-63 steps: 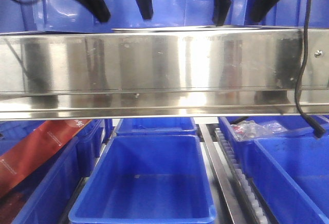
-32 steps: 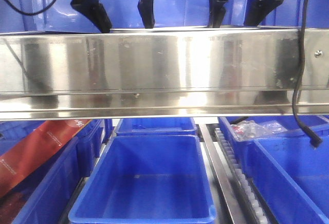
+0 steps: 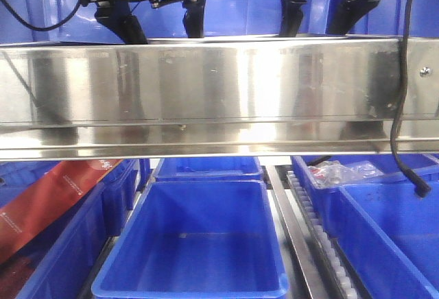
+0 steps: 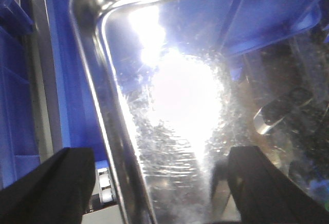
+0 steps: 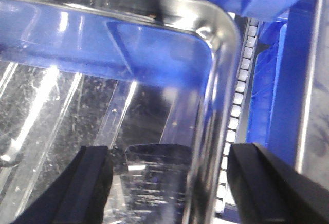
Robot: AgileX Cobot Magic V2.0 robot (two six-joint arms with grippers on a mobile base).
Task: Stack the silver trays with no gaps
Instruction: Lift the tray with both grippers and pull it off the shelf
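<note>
A silver tray [image 4: 180, 106] fills the left wrist view, shiny and scratched, with its rounded corner at the upper left. My left gripper [image 4: 159, 193] is open and its two fingers straddle the tray's left rim. The right wrist view shows the tray [image 5: 103, 106] at its right corner. There my right gripper [image 5: 180, 193] is open astride the right rim. From the front, only the tray's thin rim [image 3: 274, 37] shows above the beam. The left gripper [image 3: 163, 30] and right gripper [image 3: 319, 26] reach down behind it, tips hidden. I cannot tell whether another tray lies beneath.
A long steel beam [image 3: 219, 93] with screw heads spans the front view. Below it stand deep blue bins [image 3: 199, 244], a red carton [image 3: 48, 203] at left, a roller track [image 3: 322, 244] and a black cable [image 3: 405, 107] at right. Blue bin walls surround the tray.
Both grippers have come down; their fingertips, earlier clear above the beam's top edge, now dip behind it. The left one also shifted a little.
</note>
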